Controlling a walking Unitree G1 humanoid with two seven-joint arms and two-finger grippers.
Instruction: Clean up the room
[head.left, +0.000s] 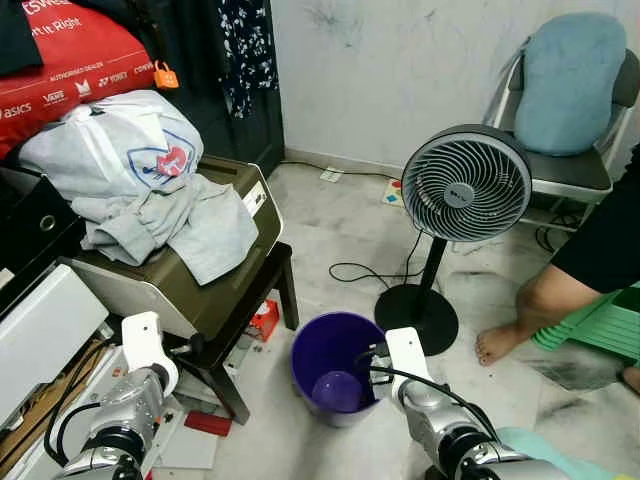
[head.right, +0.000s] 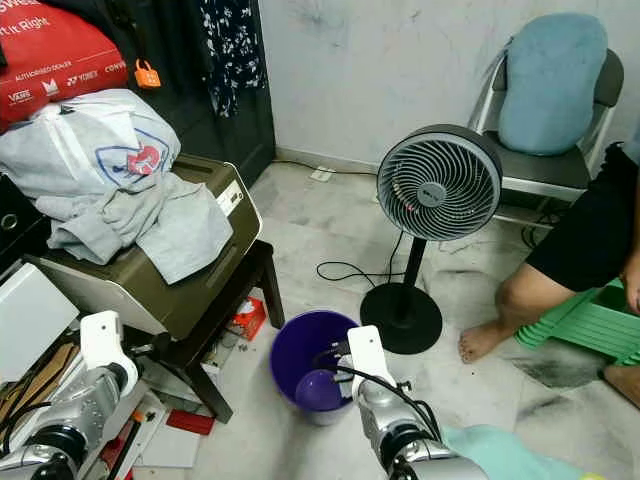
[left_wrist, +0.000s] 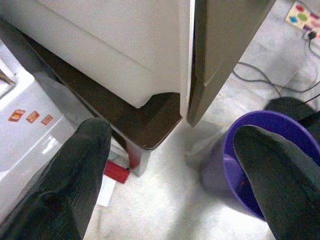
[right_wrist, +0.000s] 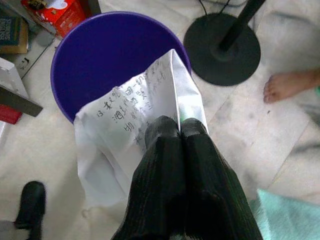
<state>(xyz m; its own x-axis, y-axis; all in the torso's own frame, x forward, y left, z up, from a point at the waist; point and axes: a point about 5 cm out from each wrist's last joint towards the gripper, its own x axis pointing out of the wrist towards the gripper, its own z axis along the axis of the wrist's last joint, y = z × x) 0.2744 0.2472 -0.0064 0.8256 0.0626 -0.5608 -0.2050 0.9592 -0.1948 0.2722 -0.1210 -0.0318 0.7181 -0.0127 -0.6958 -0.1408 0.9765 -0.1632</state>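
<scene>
- The right pincer (right_wrist: 179, 131) is pressed tight together on a folded sheet of paper (right_wrist: 130, 125) with handwriting, held just above the near rim of the purple bucket (head.left: 335, 355).
- The left pincer (left_wrist: 170, 175) is spread wide with nothing in it, low beside the corner of a dark wooden desk (left_wrist: 145, 125); the bucket lies off to its right.
- Past the right pincer, beyond the bucket, stands a black fan (head.left: 465, 182) on its round base, cord trailing over the floor (head.left: 330, 225).
- Farther to its right, a person's bare foot (head.left: 500, 343) rests on the floor.
- Well beyond the left pincer, grey clothes (head.left: 165, 215) drape over a brown box on the desk.
</scene>
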